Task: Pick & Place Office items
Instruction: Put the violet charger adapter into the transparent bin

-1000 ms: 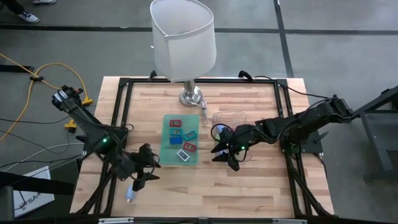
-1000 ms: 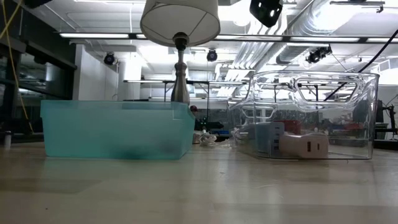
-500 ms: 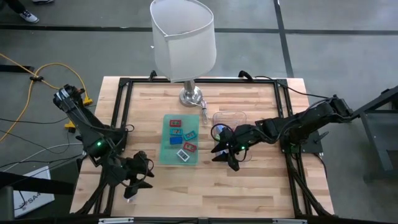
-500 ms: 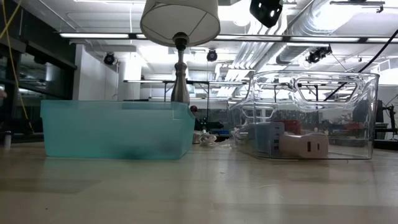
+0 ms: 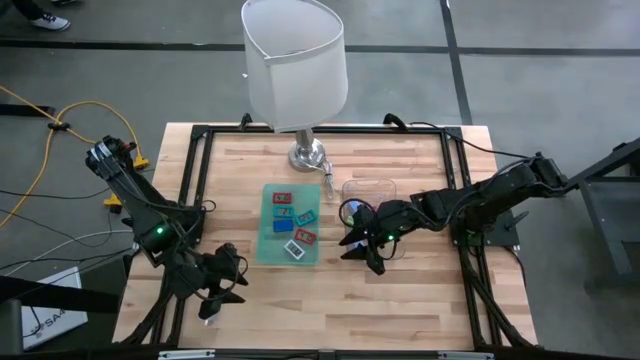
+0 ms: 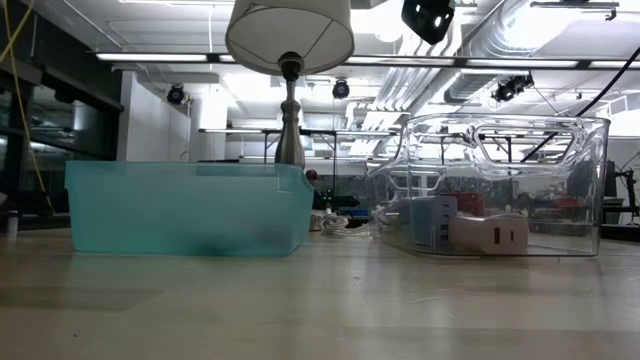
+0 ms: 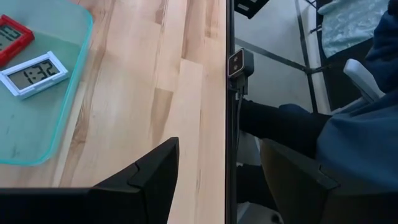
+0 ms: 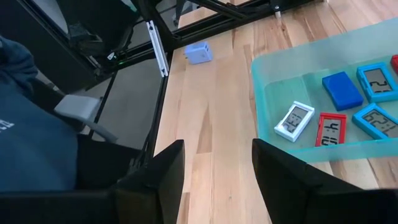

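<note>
Several small clocks point(image 5: 296, 228), red, blue and white-framed, lie flat inside my teal tray point(image 5: 267, 245) near the middle of the surface point(image 5: 400, 300), where either arm can reach them. I count two of them from the left wrist camera, a red one point(image 7: 11, 36) and a white one point(image 7: 34, 73), both face up. One light blue block point(image 8: 198, 53) sits apart at the front left edge of the surface, close to the frame rail, so it looks like a stray that is yet to be collected.

My left claw point(image 5: 222, 290) hangs over that front left corner, jaws spread and holding nothing, which I judge puts it near the stray block. My right claw point(image 5: 368, 250) hovers just right of the teal tray, beside the clear bin point(image 5: 370, 188), also parted and empty, placed to ferry pieces between the two. A white lamp point(image 5: 296, 65) stands behind the tray, out of both arms' way.
</note>
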`<action>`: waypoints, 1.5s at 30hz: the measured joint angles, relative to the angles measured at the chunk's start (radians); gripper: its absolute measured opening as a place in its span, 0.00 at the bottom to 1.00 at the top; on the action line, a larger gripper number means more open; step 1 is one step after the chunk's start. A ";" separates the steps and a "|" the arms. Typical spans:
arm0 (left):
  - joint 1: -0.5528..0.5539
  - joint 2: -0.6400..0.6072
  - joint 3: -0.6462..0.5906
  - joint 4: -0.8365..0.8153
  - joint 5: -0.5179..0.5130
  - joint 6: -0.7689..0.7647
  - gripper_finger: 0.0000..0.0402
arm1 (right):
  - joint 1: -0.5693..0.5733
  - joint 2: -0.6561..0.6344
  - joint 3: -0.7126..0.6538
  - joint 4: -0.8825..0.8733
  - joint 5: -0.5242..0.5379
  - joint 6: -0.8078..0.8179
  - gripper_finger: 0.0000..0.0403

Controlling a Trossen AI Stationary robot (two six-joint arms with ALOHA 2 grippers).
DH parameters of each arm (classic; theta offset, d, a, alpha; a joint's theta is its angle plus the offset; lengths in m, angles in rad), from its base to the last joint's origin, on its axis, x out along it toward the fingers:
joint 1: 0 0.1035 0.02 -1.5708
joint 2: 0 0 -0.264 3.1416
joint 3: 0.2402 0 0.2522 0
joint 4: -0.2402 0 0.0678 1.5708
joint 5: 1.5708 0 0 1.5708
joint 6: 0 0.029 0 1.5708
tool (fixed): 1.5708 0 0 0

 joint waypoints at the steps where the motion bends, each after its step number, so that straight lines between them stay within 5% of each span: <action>1: 0.000 0.000 0.000 0.000 0.000 0.000 0.54 | 0.000 0.000 0.000 0.000 0.000 0.000 0.43; 22: 0.000 0.000 0.000 -0.019 0.109 -0.171 0.54 | 0.000 0.000 0.000 0.001 0.000 0.000 0.43; 31: 0.000 0.000 0.000 -0.264 0.178 -0.398 0.54 | 0.000 0.000 0.000 0.001 0.000 0.000 0.43; 45: -0.142 0.052 0.007 -0.196 0.168 -0.762 0.54 | 0.000 0.000 0.000 0.001 0.000 0.000 0.43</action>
